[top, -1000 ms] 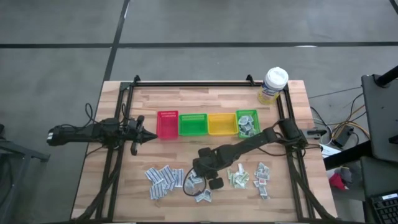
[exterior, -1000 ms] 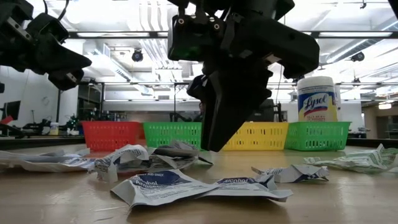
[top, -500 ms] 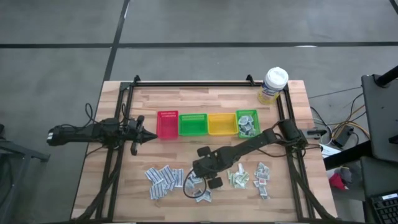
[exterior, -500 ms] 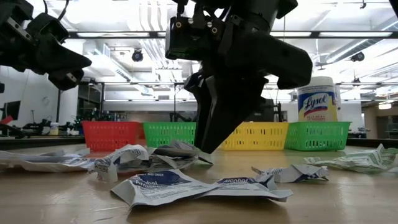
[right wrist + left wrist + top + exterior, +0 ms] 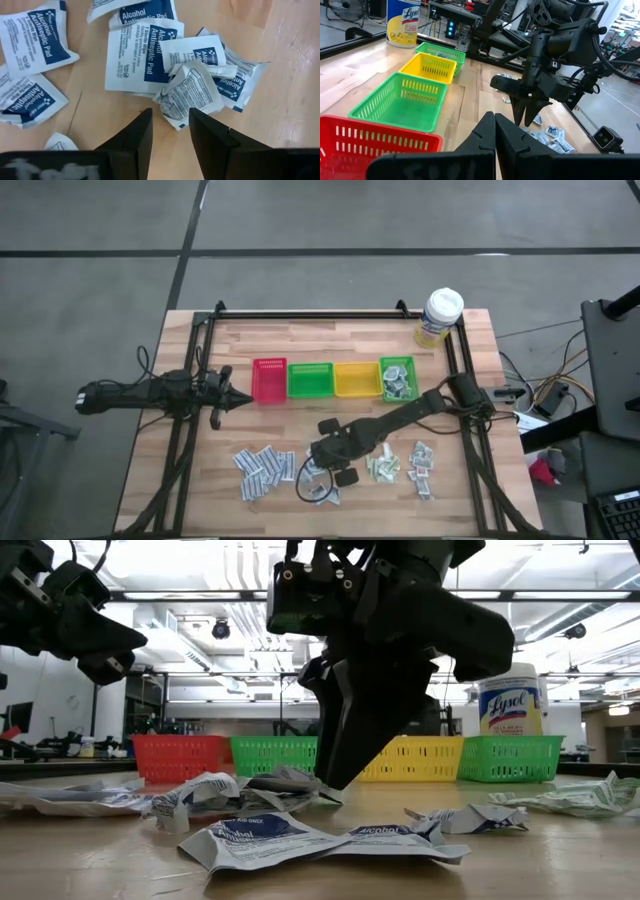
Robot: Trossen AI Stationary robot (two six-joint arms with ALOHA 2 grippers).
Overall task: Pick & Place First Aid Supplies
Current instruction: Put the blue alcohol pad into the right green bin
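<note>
The first aid supplies lie in loose piles near the table's front: white-blue sachets [image 5: 262, 470], a middle pile [image 5: 322, 488], pale green ones [image 5: 382, 468] and white-red ones [image 5: 422, 463]. My right gripper [image 5: 170, 127] points steeply down over the middle pile, open. Its fingers stand on either side of the corner of a crumpled grey-printed sachet [image 5: 192, 95], which lies on white-blue antiseptic sachets [image 5: 140, 55]. In the low view its fingertips [image 5: 335, 780] hang just above the pile. My left gripper [image 5: 495, 132] waits shut at the table's left [image 5: 238, 395], off the table top.
A row of bins stands across the table's middle: red [image 5: 269, 380], green [image 5: 310, 380], yellow [image 5: 357, 378] and a second green bin [image 5: 398, 378] with sachets in it. A yellow wipes tub [image 5: 440, 315] stands at the far right corner. Black frame rails run along both sides.
My right gripper has shifted slightly toward the table's left over the middle pile, staying low and open. The sachets lie as they did.
</note>
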